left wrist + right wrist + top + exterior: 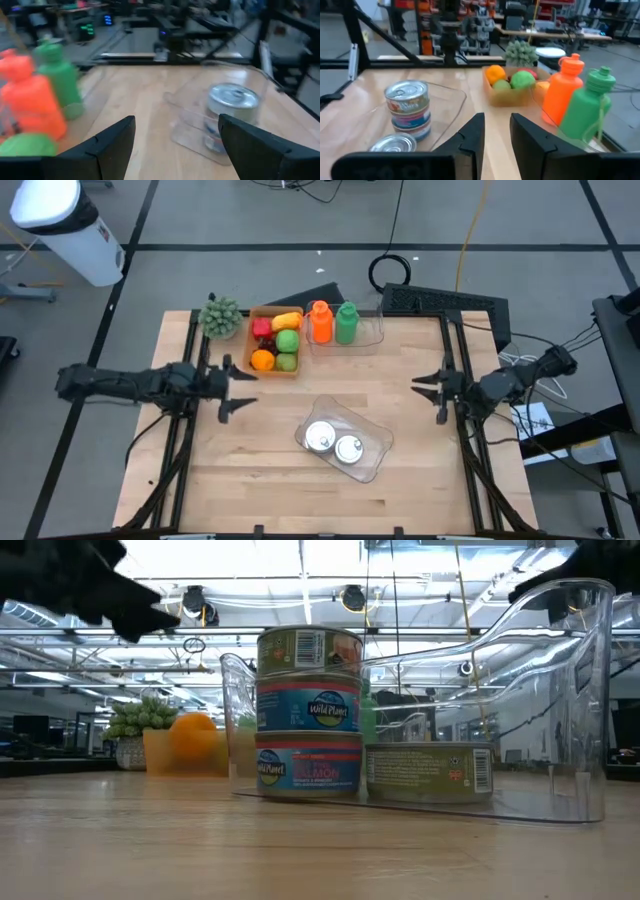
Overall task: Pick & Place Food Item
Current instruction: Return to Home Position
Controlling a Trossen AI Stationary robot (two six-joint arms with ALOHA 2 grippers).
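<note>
A wooden tray at the table's far side holds a red, a yellow, an orange and two green pieces of fruit. A clear bin near the table's middle holds a stack of cans and one single can. My left gripper hovers open just left of the tray's near end, touching nothing. My right gripper hangs mostly shut by the table's right edge. In the right wrist view the fruit tray and cans lie ahead.
An orange bottle and a green bottle stand in a clear holder beside the tray. A small potted plant sits at the far left corner. Bare wood lies along the near edge and between the bin and my right gripper.
</note>
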